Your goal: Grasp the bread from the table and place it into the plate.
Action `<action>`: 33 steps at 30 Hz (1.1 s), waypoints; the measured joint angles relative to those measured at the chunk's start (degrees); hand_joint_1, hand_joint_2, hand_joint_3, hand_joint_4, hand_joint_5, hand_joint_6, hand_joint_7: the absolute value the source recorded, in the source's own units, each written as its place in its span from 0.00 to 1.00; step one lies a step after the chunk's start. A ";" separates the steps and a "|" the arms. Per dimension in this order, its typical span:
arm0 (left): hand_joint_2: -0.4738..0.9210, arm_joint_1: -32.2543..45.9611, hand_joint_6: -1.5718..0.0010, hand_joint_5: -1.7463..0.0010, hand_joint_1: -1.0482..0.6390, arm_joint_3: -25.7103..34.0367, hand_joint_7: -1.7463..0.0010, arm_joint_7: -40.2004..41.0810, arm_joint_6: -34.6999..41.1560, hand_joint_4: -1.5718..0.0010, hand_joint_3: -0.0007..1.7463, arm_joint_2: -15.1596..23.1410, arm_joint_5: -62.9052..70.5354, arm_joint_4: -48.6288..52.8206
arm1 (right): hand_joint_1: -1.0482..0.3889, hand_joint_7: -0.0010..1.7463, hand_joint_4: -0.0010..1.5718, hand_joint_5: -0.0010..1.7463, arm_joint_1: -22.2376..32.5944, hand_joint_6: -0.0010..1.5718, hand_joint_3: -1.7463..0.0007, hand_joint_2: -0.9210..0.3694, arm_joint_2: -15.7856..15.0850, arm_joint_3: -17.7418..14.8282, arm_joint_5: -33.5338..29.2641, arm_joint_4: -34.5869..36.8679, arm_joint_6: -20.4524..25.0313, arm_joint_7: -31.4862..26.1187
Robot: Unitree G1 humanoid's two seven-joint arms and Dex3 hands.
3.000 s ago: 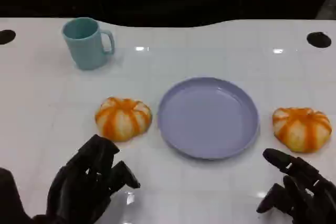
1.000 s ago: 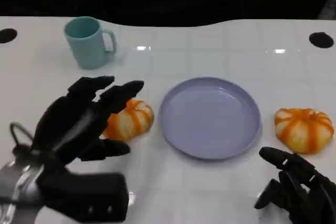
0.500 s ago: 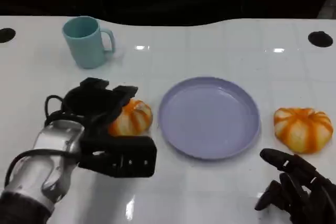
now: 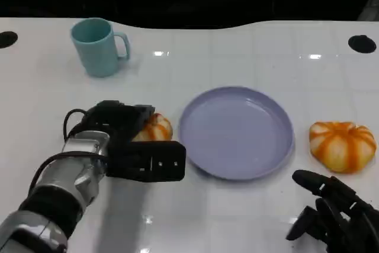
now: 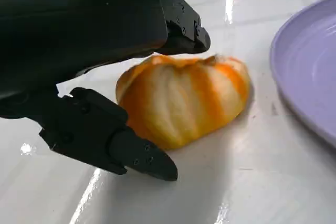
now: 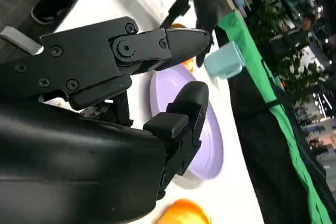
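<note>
Orange-striped bread (image 4: pixel 153 128) sits between left hand's (image 4: pixel 121 125) spread fingers, not yet gripped; close evenly, lift clear, then cross plate (image 4: pixel 237 170) rim.

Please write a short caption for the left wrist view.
Left robot hand open around an orange-striped bread beside the purple plate.

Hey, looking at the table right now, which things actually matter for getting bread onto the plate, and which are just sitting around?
Part of the job:
left bread, at the left hand
right bread
purple plate
left hand

Just lying about:
teal mug
right hand, resting at the table edge, holding nothing
</note>
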 measured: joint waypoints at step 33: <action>0.77 -5.11 0.58 0.00 0.53 6.80 0.00 27.81 -12.23 0.45 0.60 -3.48 -15.65 14.74 | 0.17 0.32 0.43 0.85 2.02 0.61 0.89 0.00 -0.35 0.52 0.16 -1.57 0.38 -1.56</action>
